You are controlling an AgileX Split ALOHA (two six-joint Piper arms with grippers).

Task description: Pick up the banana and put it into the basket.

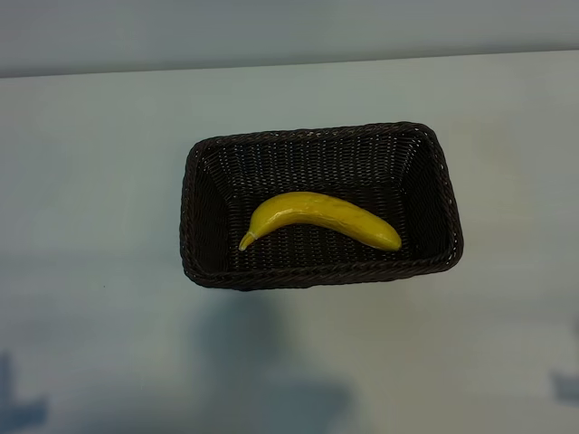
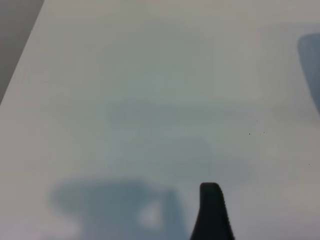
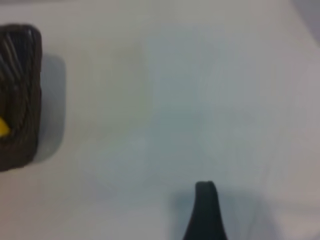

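The bright yellow banana [image 1: 318, 220] lies inside the dark brown wicker basket [image 1: 195, 217], stem end towards the basket's left front corner. Neither gripper shows in the exterior view. In the left wrist view my left gripper [image 2: 160, 231] hangs open over bare table; only one dark fingertip [image 2: 211, 202] shows, with nothing at it. My right gripper [image 3: 160, 231] is open too, one fingertip [image 3: 205, 200] showing above the table. One end of the basket [image 3: 21, 95] sits off to its side, apart from it, with a sliver of the banana [image 3: 2, 127] visible.
The basket stands mid-table on a pale, plain tabletop [image 1: 99, 181]. Arm shadows fall on the table in front of the basket [image 1: 262, 371]. The table edge [image 2: 20, 55] runs past the left gripper's far side.
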